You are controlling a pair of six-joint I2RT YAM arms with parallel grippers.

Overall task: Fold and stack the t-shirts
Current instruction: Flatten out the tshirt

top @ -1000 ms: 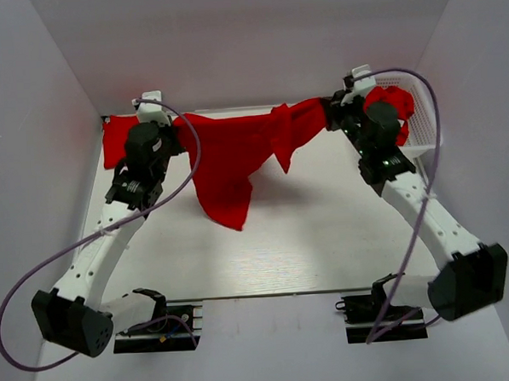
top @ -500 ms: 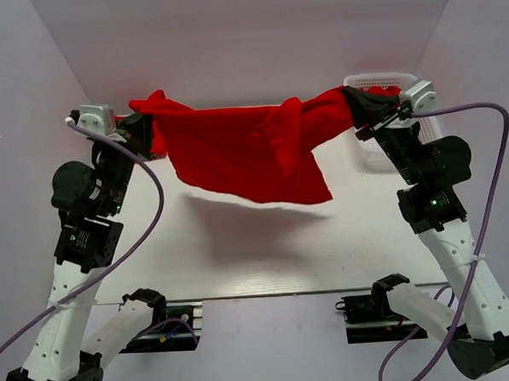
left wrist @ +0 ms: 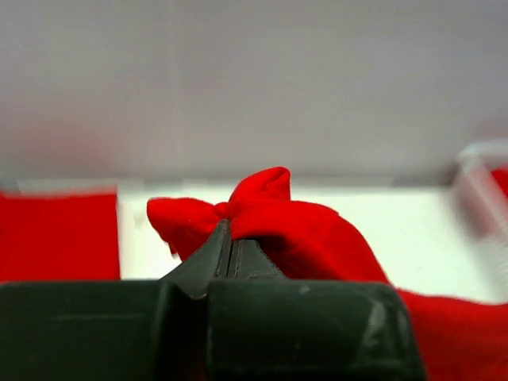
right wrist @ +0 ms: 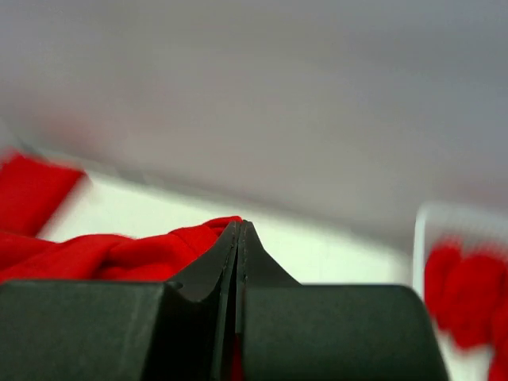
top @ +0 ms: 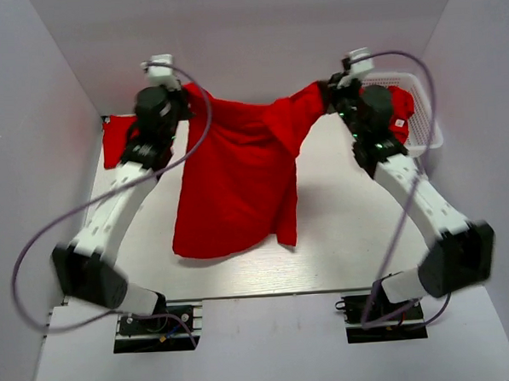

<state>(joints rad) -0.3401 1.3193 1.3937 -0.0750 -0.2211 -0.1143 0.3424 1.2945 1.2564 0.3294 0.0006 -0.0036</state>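
Between the two raised end effectors, in the top view, one t-shirt (top: 237,174) hangs spread out. The left end effector (top: 184,96) is clamped on one upper corner and the right end effector (top: 328,88) on the other. The cloth falls from this grip line toward the arm bases, and its lower hem appears to reach the bench (top: 350,228). One sleeve is doubled over below the right end effector. Outboard of the left end effector, a second t-shirt (top: 113,140) lies flat. Outboard of the right end effector stands the basket (top: 423,122), holding a bunched t-shirt (top: 401,106).

Left wrist view: the fingers are pressed together on a red fold, which puckers just beyond the tips.

Right wrist view: the fingers meet with no visible gap, and red cloth emerges beside the tips on the left.

Step in hand, as judged: laying the t-shirt flat before folding. The next move calls for opening both end effectors together while still well above the bench, letting the t-shirt fall onto it. The doubled sleeve will likely need straightening.
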